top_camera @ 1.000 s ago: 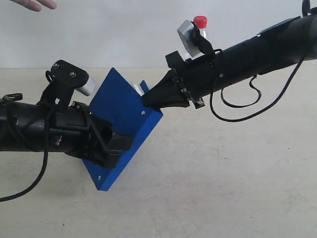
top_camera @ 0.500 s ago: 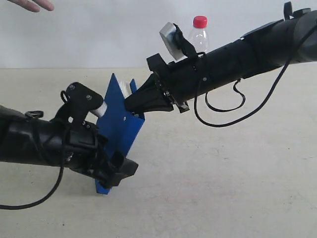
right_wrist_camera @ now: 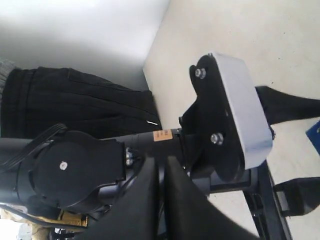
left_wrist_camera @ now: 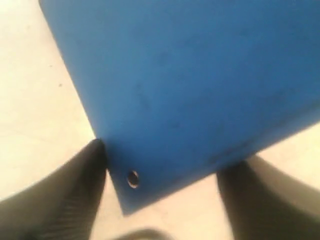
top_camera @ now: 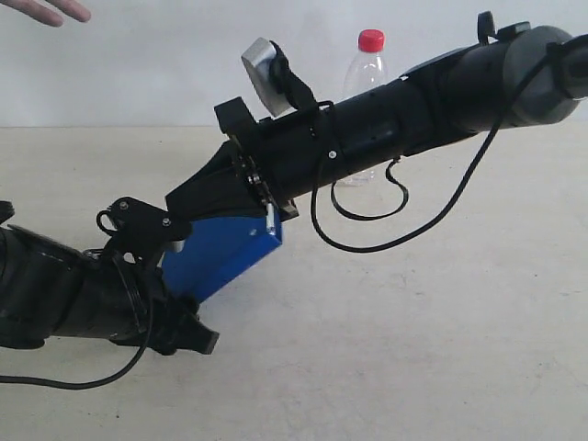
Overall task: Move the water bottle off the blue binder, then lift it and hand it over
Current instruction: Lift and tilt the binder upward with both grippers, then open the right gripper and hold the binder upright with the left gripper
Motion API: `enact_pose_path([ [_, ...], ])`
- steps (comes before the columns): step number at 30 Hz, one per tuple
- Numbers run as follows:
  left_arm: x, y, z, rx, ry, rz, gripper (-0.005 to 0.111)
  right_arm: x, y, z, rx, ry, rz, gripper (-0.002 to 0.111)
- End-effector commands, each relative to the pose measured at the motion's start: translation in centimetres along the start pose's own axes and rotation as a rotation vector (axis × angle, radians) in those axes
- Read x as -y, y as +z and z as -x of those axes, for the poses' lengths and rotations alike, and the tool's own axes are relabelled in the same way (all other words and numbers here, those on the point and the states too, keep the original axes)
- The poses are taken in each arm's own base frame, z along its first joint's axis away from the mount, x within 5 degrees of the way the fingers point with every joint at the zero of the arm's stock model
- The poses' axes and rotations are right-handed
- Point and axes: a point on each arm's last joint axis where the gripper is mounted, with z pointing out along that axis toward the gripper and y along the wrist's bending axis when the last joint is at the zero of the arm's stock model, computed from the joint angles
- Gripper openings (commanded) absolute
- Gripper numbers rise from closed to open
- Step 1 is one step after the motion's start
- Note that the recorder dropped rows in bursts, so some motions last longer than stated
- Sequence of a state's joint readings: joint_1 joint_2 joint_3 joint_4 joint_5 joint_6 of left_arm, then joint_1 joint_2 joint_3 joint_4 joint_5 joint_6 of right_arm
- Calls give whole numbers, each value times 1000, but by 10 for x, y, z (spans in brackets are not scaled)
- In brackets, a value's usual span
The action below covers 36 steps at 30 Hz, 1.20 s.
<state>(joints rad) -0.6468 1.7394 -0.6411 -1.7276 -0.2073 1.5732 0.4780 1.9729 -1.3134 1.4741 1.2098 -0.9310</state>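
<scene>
The water bottle (top_camera: 368, 87), clear with a red cap, stands upright on the table at the back, partly hidden behind my right arm. The blue binder (top_camera: 220, 255) sits low and slanted between the two arms. My right gripper (top_camera: 184, 204) hangs just above the binder's upper edge; in the right wrist view its fingers (right_wrist_camera: 150, 200) are pressed together with nothing visible between them. My left gripper (top_camera: 191, 322) is at the binder's lower corner. In the left wrist view it (left_wrist_camera: 165, 165) is open, with the riveted corner of the binder (left_wrist_camera: 190, 85) showing between the spread fingers.
A person's hand (top_camera: 44, 9) shows at the top left edge. Loose black cables (top_camera: 367, 234) hang under my right arm. The pale table (top_camera: 441, 349) stretches to the front right. The left arm's wrist camera (right_wrist_camera: 240, 115) fills the right wrist view.
The binder has dropped from standing nearly on edge to low and slanted. My right arm moved left and uncovered more of the bottle. My left arm sank down and left.
</scene>
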Motion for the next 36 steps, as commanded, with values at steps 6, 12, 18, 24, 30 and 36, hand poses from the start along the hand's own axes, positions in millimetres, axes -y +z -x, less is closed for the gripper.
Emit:
enact_pose_path([
  [6,-2,-1,1,12,20,33,4,-5,-2,1,5,-88,15,0],
  [12,-3,-1,1,14,25,40,4,-8,-5,7,32,-215,20,0],
  [18,-15,-10,9,70,93,160,4,-44,-34,25,77,-372,-19,0],
  [24,-21,-49,26,219,69,155,4,-74,-73,19,28,-530,-183,0],
  [30,-26,-79,15,295,60,111,4,-86,-96,14,-11,-607,-483,0],
  [36,-31,-91,-2,312,81,110,4,-102,-102,13,37,-632,-511,0],
])
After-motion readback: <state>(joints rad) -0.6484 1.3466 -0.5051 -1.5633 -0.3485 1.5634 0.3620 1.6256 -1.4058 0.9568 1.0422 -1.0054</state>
